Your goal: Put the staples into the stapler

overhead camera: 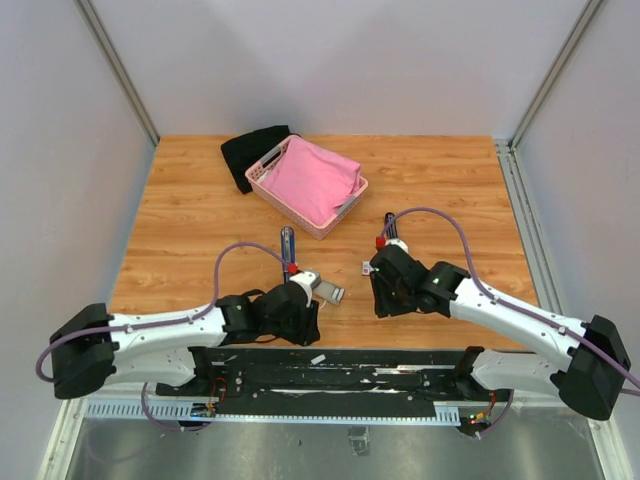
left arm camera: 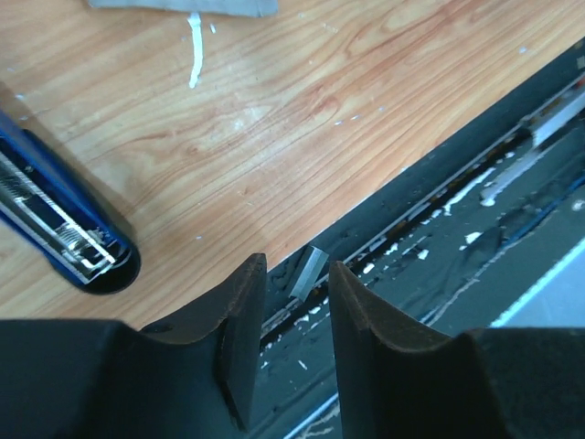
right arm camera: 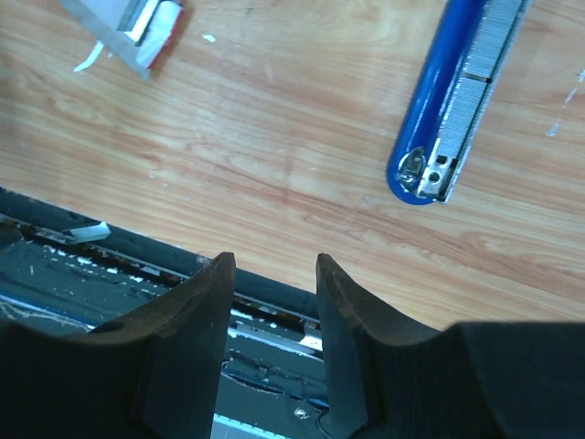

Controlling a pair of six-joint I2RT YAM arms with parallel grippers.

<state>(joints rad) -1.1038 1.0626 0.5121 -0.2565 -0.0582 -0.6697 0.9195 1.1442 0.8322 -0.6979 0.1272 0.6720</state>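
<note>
On the table the blue stapler lies opened, channel bared, the carton near it. The left pincer and right pincer both stand spread, pinching nothing. A small silvery strip of staples lies on the black rail past the table's near edge, just off the left fingertips. By my judgement loading is not yet done: pick up, seat, close.

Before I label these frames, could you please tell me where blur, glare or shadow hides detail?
Top external: even light, sharp, only the black cloth lacks detail. Left wrist: the fingers are dark and soft, the stapler crisp. Right wrist: faint sheen along the stapler.
</note>
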